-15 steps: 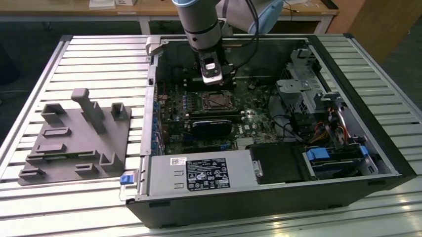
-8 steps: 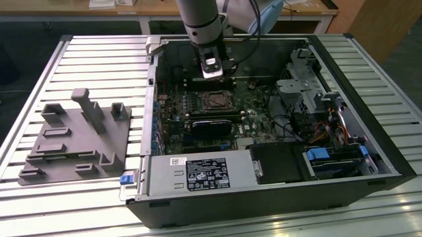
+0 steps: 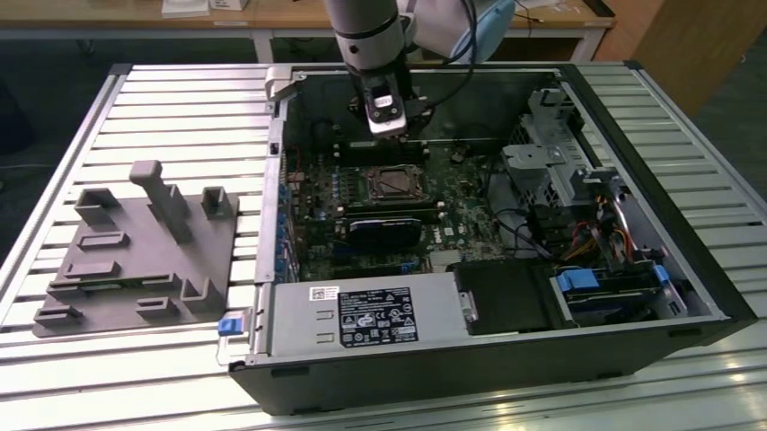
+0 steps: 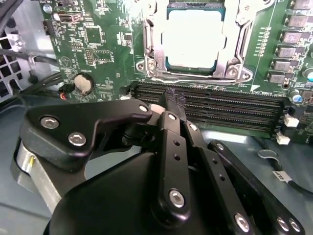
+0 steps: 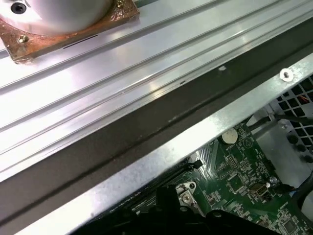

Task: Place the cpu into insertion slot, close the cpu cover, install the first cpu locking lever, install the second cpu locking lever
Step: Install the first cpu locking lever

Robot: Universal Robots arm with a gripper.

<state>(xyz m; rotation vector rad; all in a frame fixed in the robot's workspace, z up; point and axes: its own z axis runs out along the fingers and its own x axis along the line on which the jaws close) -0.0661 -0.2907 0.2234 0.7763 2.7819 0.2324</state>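
Your arm (image 3: 363, 36) reaches straight down into the case (image 3: 480, 377), jaws pressed together above the memory slots (image 4: 220, 105), beside the seated cpu (image 4: 195, 36).

In the exterior view you have one bench (image 3: 180, 108), one open computer case (image 3: 480, 373), one grey fixture block (image 3: 132, 260) at the exterior view's left, and one arm (image 3: 365, 36) with one hand (image 3: 390, 130) at upper centre. In the second wrist view you can count one cpu (image 4: 195, 41), one cpu cover (image 4: 155, 44), four long memory slots (image 4: 220, 105) and one coin battery (image 4: 84, 83)
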